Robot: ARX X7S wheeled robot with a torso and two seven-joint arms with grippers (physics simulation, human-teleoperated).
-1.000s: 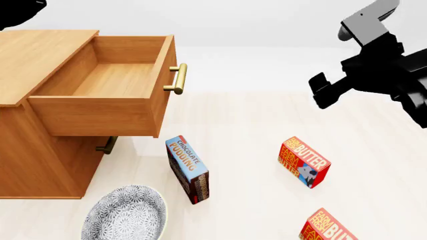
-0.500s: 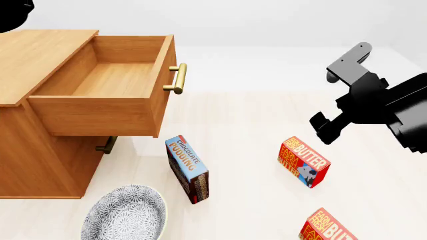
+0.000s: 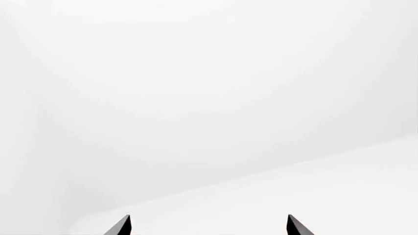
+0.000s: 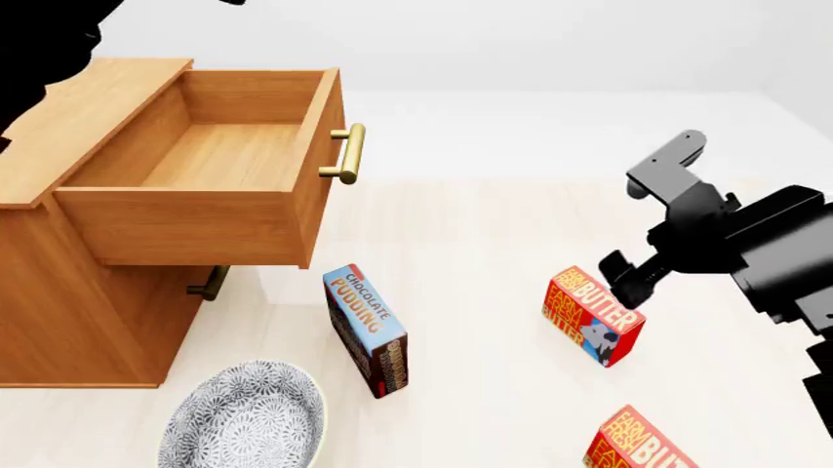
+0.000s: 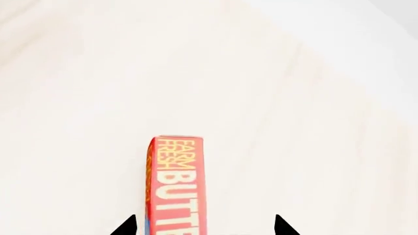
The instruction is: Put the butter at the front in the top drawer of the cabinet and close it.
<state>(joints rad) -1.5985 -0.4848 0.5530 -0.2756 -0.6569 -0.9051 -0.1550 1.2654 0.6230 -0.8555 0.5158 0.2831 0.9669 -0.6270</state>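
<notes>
Right gripper [image 4: 625, 278] lowered since moment ago, now just above butter [image 4: 592, 317], fingers spread, nothing grasped. Top drawer [image 4: 209, 180] open. Grasp judged next.

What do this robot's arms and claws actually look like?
The right arm is bulky matte black, with a grey bracket on top, and ends in a black right gripper with two thin pointed fingers. The left gripper shows only matching black tips. No cables or markings are visible.

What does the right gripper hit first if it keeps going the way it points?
Most likely the butter: in the wrist view the carton lies between the open right gripper fingertips, off-centre toward one of them. Depth is unclear.
</notes>
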